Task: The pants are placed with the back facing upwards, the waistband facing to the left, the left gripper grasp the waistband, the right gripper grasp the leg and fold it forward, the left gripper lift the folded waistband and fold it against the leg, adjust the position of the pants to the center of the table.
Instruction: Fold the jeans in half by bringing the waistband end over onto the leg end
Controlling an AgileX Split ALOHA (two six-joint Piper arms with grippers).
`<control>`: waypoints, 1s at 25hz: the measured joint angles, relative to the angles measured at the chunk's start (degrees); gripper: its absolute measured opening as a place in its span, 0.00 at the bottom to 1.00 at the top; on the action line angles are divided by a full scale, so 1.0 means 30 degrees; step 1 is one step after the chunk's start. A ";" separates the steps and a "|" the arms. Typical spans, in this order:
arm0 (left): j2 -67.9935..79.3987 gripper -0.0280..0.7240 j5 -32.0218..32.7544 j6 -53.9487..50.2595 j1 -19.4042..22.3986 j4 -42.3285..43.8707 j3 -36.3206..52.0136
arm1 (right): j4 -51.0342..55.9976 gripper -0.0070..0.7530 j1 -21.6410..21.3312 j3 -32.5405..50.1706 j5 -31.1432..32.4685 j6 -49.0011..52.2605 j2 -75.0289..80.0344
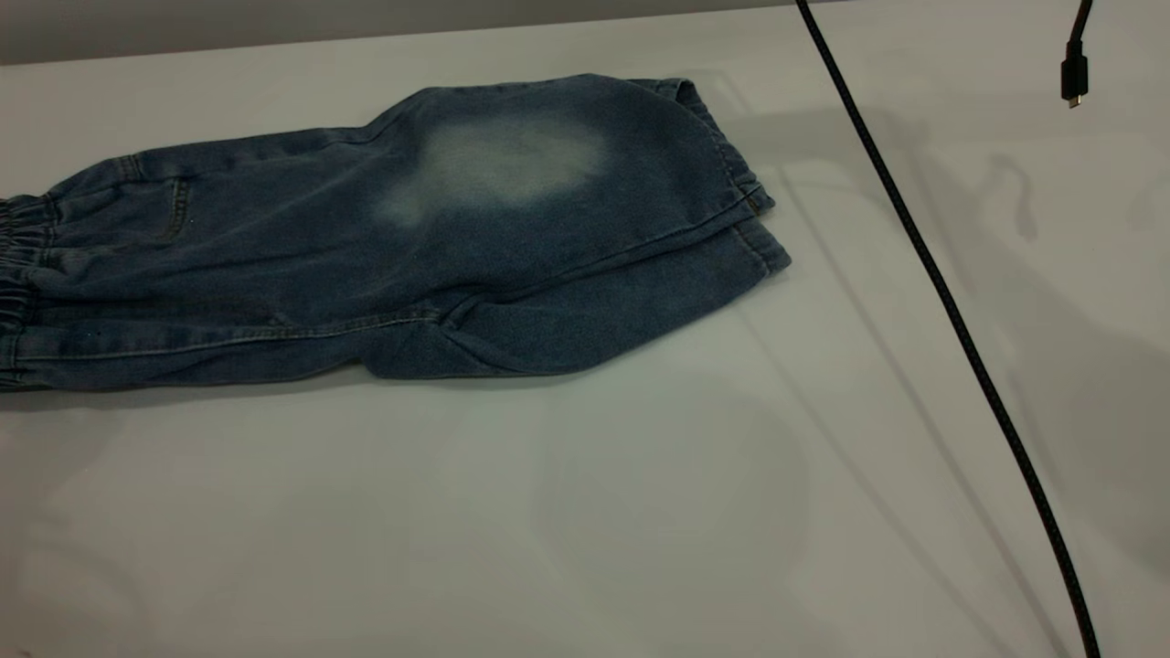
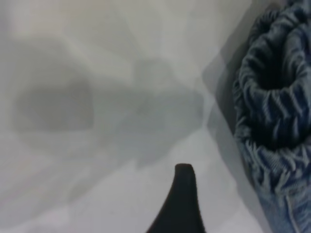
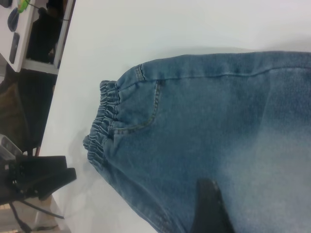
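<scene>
One pair of pants (image 1: 384,247) lies on the worktop (image 1: 585,512), one black cable (image 1: 951,311) crosses it, and one plug (image 1: 1074,78) dangles.

The knee-length blue denim pants (image 1: 384,238) lie flat on the large white counter (image 1: 585,512), gathered elastic waistband (image 1: 18,274) at their left end, leg (image 1: 585,174) folded over; a black braided cable (image 1: 951,311) runs right of the pants

pants (image 1: 512,247): faded denim cloth | table (image 1: 585,512): smooth, faintly glossy white
</scene>
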 joint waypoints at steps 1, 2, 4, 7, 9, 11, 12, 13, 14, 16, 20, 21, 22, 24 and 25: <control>0.0000 0.83 0.0025 0.0339 -0.0046 -0.0532 0.0000 | 0.0000 0.51 0.0000 0.0000 0.0018 -0.0055 0.0000; 0.0000 0.83 0.0176 0.0763 -0.0133 -0.0953 0.0000 | 0.0000 0.51 0.0000 0.0000 0.0067 -0.0055 0.0000; -0.0014 0.83 0.0483 0.1476 -0.0436 -0.1794 0.0000 | 0.0000 0.51 0.0000 0.0000 0.0250 -0.0055 0.0000; -0.0014 0.83 -0.0111 0.2183 -0.0828 -0.2326 0.0000 | -0.0186 0.51 0.0000 0.0000 0.0386 -0.0055 0.0000; -0.0014 0.83 -0.0131 0.2267 -0.0833 -0.2287 0.0000 | -0.0245 0.51 0.0000 0.0000 0.0407 -0.0055 0.0000; -0.0014 0.83 -0.0131 0.2419 -0.0833 -0.2287 0.0000 | -0.0202 0.51 0.0000 0.0000 0.0351 -0.0055 0.0000; -0.0014 0.83 -0.0131 0.2623 -0.0853 -0.2287 0.0000 | -0.0204 0.51 0.0000 0.0000 0.0354 -0.0055 0.0000; -0.0014 0.83 -0.0131 0.2782 -0.0853 -0.2287 0.0000 | -0.0204 0.51 0.0000 0.0000 0.0354 -0.0055 0.0000; -0.0014 0.83 -0.0175 0.3068 -0.0853 -0.2408 0.0000 | -0.0204 0.51 0.0000 0.0000 0.0332 -0.0055 0.0000; -0.0014 0.83 -0.0633 0.3596 -0.0853 -0.2980 0.0000 | -0.0204 0.51 0.0000 0.0000 0.0332 -0.0073 0.0014; -0.0014 0.83 -0.1161 0.4984 -0.0853 -0.4491 0.0000 | -0.0204 0.51 0.0000 0.0000 0.0352 -0.0124 0.0014; -0.0014 0.83 -0.1161 0.5349 -0.0904 -0.4888 0.0000 | -0.0204 0.51 0.0000 0.0000 0.0352 -0.0124 0.0014; -0.0014 0.83 -0.1161 0.5654 -0.0955 -0.5221 0.0000 | -0.0204 0.51 0.0000 0.0000 0.0352 -0.0124 0.0014; -0.0014 0.83 -0.1450 0.6075 -0.1132 -0.5598 0.0000 | -0.0204 0.51 0.0000 0.0000 0.0352 -0.0165 0.0014; -0.0014 0.83 -0.1640 0.6127 -0.1128 -0.5781 0.0000 | -0.0204 0.51 0.0000 0.0000 0.0352 -0.0192 0.0014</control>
